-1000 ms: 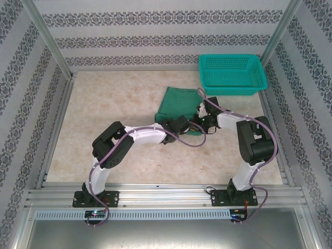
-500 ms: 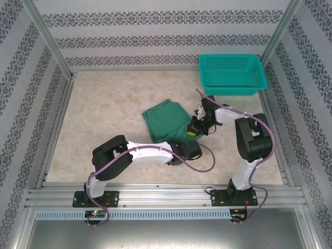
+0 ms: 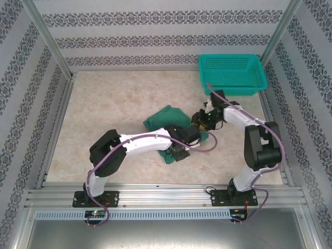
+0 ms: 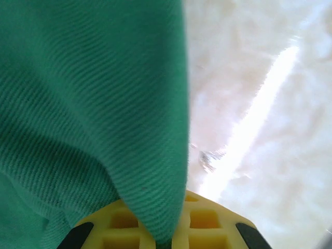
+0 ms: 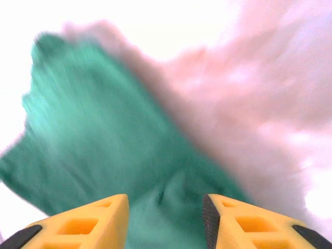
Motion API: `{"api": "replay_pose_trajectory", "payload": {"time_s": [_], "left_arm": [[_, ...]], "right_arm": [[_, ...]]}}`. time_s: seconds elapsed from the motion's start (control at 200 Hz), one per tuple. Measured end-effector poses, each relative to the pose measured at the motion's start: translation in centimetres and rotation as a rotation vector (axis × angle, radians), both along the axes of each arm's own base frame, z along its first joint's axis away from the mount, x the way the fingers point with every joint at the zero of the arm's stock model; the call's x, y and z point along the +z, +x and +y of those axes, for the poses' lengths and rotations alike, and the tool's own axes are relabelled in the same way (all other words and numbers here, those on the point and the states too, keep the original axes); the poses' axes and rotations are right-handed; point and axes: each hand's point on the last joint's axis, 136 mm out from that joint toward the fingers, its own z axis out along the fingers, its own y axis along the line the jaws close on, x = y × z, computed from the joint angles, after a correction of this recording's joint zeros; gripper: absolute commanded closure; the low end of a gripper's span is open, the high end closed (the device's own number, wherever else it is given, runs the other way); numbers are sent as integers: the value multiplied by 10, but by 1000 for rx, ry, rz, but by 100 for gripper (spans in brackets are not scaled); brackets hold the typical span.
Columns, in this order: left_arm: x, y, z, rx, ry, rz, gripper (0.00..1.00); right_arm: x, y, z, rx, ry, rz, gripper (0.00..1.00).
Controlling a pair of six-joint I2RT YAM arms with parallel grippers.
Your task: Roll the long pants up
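Cloth is pinched tight in the left gripper [image 4: 165,224], close to the near side of the table [image 3: 104,114]. The gripper is squeezed shut on a fold of the long pants [image 3: 162,118], and the green cloth hangs over it. A second ago this gripper was further back. It has pulled its bit of cloth toward the side where the arms are bolted.

The pants have changed too. They were lying flatter and closer to the basket. Now they are a bunched heap in the middle of the table, with one part dragged over toward the near side.

Just past the heap is the right gripper [image 5: 165,203]. It was closed a moment ago. Now its jaws stand apart, with green cloth showing under the gap. That picture is blurry, but nothing looks caught there, so I think it has just let go.

Further back, the teal mesh basket [image 3: 233,88] sits in the far right corner, apart from the pants.

I think one turn of the roll is made. The pants look like a loose lump, not yet a neat roll. The right gripper probably needs a new hold for the next turn.
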Motion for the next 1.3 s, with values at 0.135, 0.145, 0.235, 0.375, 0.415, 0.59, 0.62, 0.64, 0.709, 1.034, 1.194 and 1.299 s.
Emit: {"api": "replay_pose_trajectory", "payload": {"time_s": [0.135,0.145,0.235,0.375,0.415,0.59,0.62,0.64,0.709,1.034,1.194,1.299], "left_arm": [[17,-15,-3,37,-111,169,100],[19,-16,-4,40,-120,181,100],[32,-20,-6,70,-196,281,100],[47,-21,-8,129,-291,424,100],[51,-20,-8,148,-315,461,100],[69,-5,-7,244,-444,620,100],[71,-2,-6,260,-464,643,100],[72,1,-5,275,-477,661,100],[70,12,-3,319,-511,712,100],[34,29,13,492,-574,898,100],[19,35,22,542,-563,924,100],[5,40,27,563,-547,928,100]], "right_arm": [[19,15,-23,-67,-54,-81,55],[20,15,-23,-69,-55,-83,55],[22,16,-24,-71,-60,-92,55],[27,16,-26,-82,-64,-103,55],[29,15,-26,-84,-64,-111,56],[41,7,-27,-93,-55,-141,56],[42,5,-27,-94,-55,-143,56],[42,4,-27,-94,-55,-145,56],[44,-1,-27,-97,-52,-149,56],[74,-18,-13,-59,-31,-238,58],[76,-31,19,34,-14,-244,76],[65,-43,40,96,-7,-213,97]]}}
